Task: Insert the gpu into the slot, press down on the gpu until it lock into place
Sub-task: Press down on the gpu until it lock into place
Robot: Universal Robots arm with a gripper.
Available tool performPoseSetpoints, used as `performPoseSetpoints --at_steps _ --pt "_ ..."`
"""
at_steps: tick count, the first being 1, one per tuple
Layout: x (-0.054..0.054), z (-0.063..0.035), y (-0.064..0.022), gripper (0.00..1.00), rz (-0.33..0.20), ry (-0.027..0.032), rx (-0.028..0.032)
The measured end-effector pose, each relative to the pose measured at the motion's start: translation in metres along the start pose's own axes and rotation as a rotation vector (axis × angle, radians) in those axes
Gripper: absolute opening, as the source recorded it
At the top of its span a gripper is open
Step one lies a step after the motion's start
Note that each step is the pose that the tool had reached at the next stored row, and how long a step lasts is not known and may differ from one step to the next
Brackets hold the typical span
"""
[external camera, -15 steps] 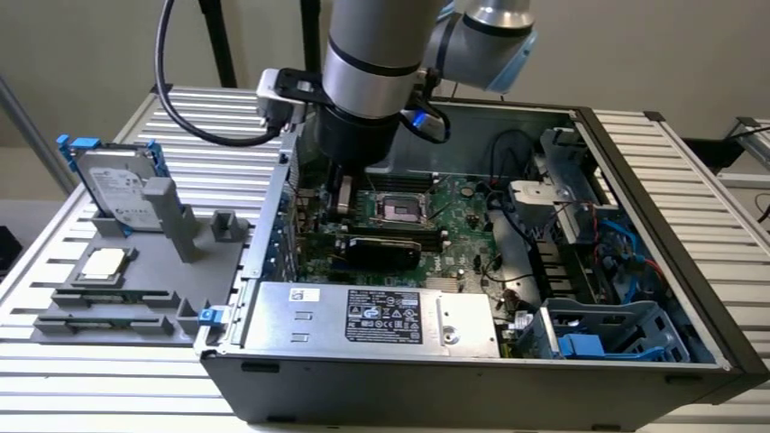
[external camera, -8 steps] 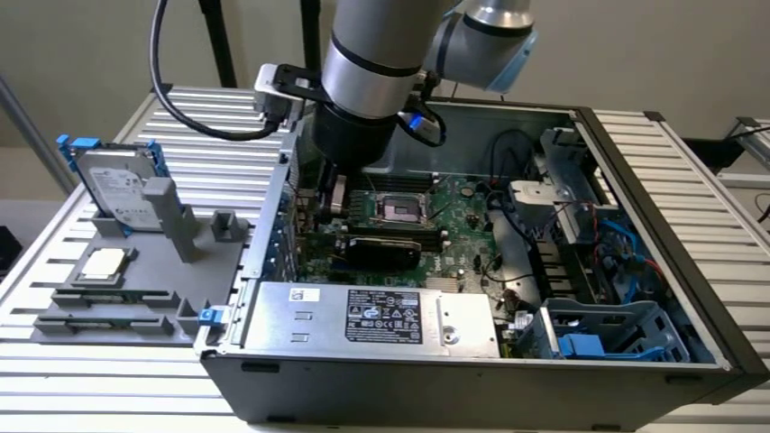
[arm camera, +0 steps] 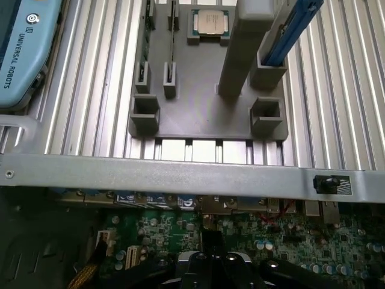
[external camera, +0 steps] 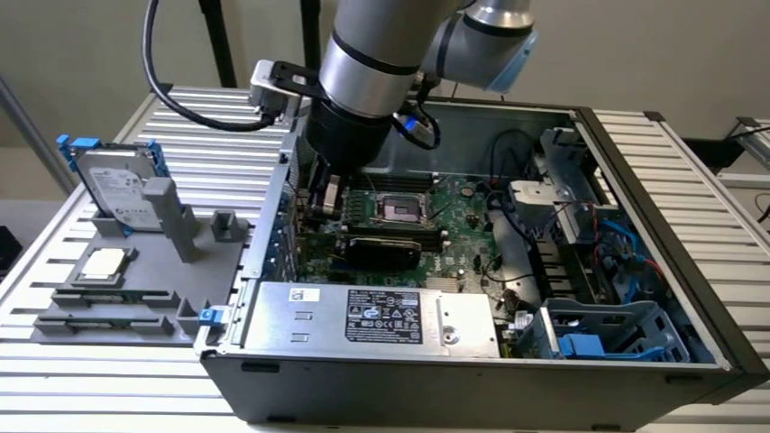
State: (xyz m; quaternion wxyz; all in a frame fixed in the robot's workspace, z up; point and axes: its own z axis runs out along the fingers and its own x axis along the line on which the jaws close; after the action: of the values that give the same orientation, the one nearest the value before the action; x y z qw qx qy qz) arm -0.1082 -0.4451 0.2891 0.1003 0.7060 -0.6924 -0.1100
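The gripper (external camera: 327,194) reaches down into the open computer case (external camera: 626,271), low over the motherboard (external camera: 452,230) at its far left corner. The fingers are clenched on nothing. The gpu (external camera: 382,250), a flat black card, lies along the board just near of the gripper, beside the CPU socket (external camera: 398,209). Nearer sits the silver power supply (external camera: 373,316). Left of the case, a grey fixture tray (external camera: 132,271) on the slatted tabletop (external camera: 72,379) carries a hard drive (external camera: 114,188).
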Motion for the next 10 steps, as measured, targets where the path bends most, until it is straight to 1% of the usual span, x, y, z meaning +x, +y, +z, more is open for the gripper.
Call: performPoseSetpoints --at_steps 2,5,6,7,9,10 --pt "0.0000 0.0003 0.0011 0.11 0.001 0.0034 -0.0146" --pt "-0.0001 0.0008 0.0028 0.11 0.002 0.0038 -0.0321" --pt "-0.0001 0.0009 0.0032 0.11 0.002 0.0040 -0.0364" --pt "-0.0001 0.0009 0.0035 0.11 0.002 0.0047 -0.0393" --pt "-0.0001 0.0010 0.0037 0.11 0.003 0.0064 -0.0427" --pt "-0.0001 0.0010 0.0037 0.11 0.003 0.0071 -0.0433"
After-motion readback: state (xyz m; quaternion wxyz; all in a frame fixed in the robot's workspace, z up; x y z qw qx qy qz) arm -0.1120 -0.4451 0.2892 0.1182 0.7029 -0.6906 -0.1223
